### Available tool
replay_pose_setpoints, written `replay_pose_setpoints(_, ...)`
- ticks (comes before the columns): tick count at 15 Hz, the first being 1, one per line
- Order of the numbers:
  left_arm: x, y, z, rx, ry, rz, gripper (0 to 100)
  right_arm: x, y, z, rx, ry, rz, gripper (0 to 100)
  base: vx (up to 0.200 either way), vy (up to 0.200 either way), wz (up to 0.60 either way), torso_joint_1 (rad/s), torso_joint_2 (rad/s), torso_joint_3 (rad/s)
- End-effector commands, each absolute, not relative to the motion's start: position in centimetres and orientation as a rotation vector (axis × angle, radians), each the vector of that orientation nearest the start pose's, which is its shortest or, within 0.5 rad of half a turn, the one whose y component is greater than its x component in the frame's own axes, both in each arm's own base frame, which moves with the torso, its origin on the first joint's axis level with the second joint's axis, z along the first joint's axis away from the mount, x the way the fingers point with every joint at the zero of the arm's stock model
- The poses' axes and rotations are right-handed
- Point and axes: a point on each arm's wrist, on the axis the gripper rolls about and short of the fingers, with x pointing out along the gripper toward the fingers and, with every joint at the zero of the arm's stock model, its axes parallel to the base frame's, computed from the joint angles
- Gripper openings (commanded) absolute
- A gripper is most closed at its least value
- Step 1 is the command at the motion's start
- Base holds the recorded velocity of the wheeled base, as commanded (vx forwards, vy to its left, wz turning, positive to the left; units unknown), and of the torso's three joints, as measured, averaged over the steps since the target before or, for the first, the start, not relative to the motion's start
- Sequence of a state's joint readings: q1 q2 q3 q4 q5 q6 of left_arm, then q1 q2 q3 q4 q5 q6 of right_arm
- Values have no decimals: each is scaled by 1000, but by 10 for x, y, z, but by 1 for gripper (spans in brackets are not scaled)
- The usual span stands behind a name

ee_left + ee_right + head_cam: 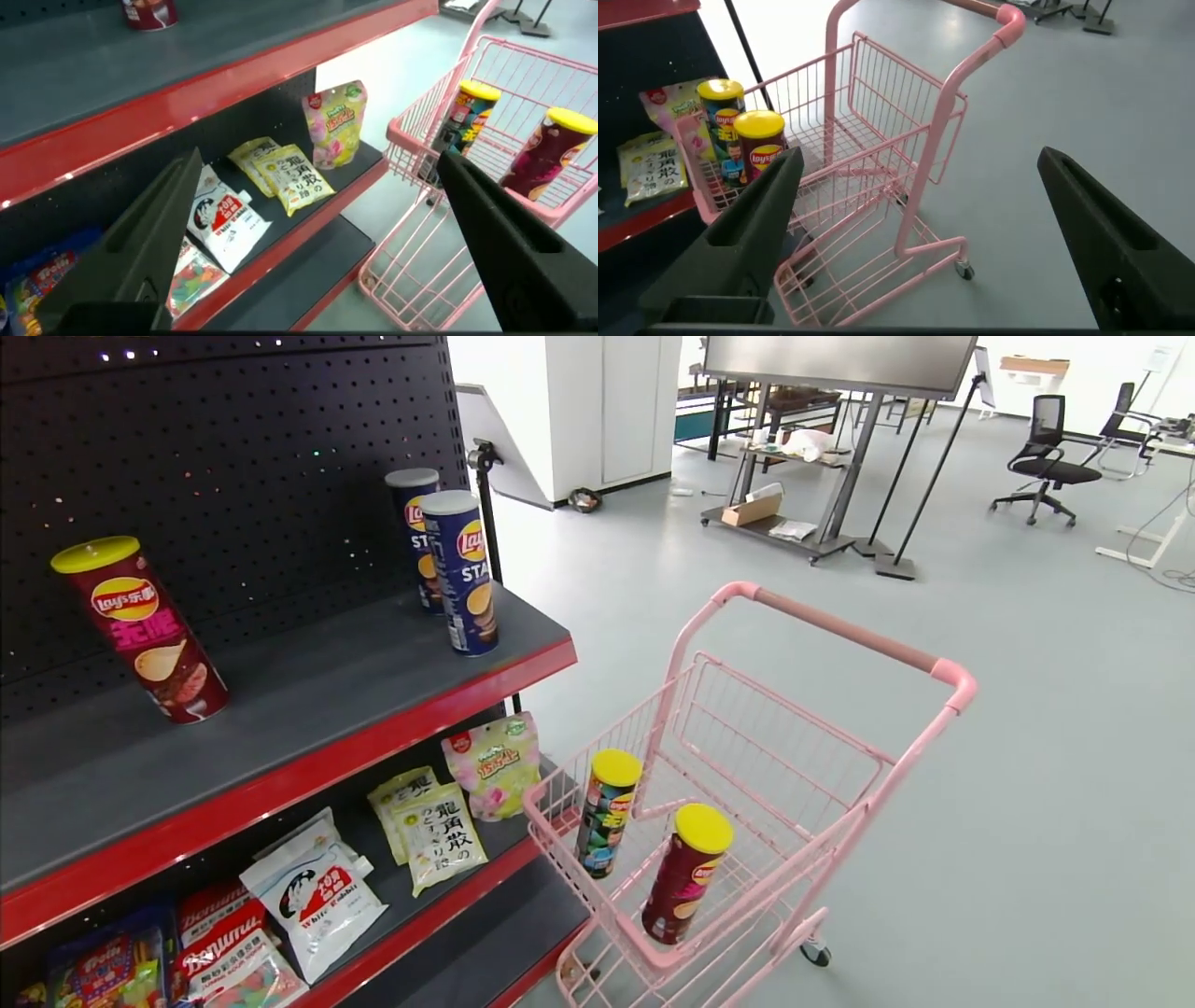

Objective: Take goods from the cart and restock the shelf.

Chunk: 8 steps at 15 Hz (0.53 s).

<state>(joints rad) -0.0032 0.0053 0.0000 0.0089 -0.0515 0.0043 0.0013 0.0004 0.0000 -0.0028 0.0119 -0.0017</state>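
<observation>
Lower centre: a maroon can point(686, 875) and a patterned can point(608, 814) are stood in the pink cart point(840, 628); the left tool point(318, 159) and right tool point(920, 156) are spread wide.

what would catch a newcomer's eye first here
The pink cart in the aisle, with two yellow-lidded cans standing upright in its basket. Next, the top shelf: a maroon can with a yellow lid toward its left and two blue cans at its right end, above bright snack bags on the lower shelf.
</observation>
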Motion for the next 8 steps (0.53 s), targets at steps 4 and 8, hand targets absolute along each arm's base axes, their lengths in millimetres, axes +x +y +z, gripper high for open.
replay_pose_setpoints(4, -22, -1, 75, 4, 15, -55, 100, -23, 0, 76, -2, -2, 14, 100, 0, 0, 0, -144, 365, 220)
replay_pose_setpoints(8, -22, -1, 75, 4, 15, -55, 100, -23, 0, 76, 0, -2, 14, 100, 0, 0, 0, -151, 375, 236)
